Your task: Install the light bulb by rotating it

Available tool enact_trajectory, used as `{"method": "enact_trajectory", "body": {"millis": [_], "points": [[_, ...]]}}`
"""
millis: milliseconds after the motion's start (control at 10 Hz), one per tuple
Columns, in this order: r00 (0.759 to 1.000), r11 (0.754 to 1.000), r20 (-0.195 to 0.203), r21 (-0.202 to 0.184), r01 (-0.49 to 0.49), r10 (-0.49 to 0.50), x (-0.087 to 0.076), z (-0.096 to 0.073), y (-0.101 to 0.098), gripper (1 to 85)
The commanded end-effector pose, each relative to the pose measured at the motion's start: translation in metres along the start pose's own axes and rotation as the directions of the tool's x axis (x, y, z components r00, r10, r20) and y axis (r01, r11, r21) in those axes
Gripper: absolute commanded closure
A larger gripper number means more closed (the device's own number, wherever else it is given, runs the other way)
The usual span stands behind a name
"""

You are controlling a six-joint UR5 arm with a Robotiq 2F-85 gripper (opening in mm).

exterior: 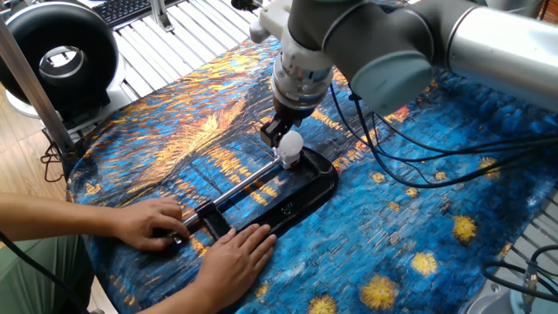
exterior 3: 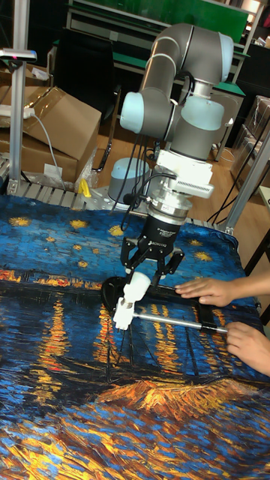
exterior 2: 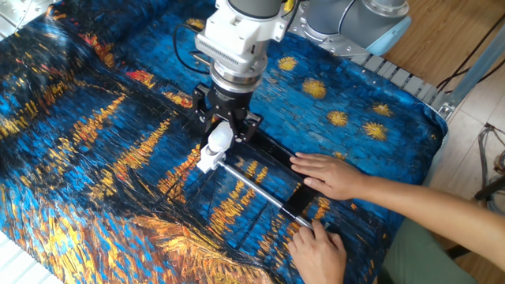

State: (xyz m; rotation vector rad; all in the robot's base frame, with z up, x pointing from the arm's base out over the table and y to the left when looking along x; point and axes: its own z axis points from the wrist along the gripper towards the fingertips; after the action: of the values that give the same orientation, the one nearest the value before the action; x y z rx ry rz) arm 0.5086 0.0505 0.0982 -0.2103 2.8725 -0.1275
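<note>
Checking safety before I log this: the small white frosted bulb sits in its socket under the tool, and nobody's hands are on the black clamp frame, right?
Not quite. The small white frosted bulb is under the tool, but two hands, one and another, rest on the black clamp frame, as the other fixed view shows.

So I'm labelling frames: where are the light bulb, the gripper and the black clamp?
light bulb [exterior: 290, 144], one fixed view, frosted dome.
gripper [exterior 2: 224, 130], the other fixed view, between fingertips.
black clamp [exterior: 301, 196], one fixed view, frame bar.
</note>
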Motion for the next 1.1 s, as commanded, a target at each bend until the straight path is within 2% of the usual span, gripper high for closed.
{"method": "enact_trajectory", "body": {"millis": [0,300,600,1000], "points": [[1.000,1.000,0.020,0.012,-0.011,0.011,0.003,0.004,0.002,26.0],[1.000,1.000,0.027,0.021,-0.013,0.013,0.006,0.007,0.004,26.3],[0.999,1.000,0.053,0.028,-0.003,0.002,0.002,0.012,0.001,28.0],[0.997,0.996,0.067,0.074,0.040,-0.045,-0.003,0.012,-0.010,33.7]]}}
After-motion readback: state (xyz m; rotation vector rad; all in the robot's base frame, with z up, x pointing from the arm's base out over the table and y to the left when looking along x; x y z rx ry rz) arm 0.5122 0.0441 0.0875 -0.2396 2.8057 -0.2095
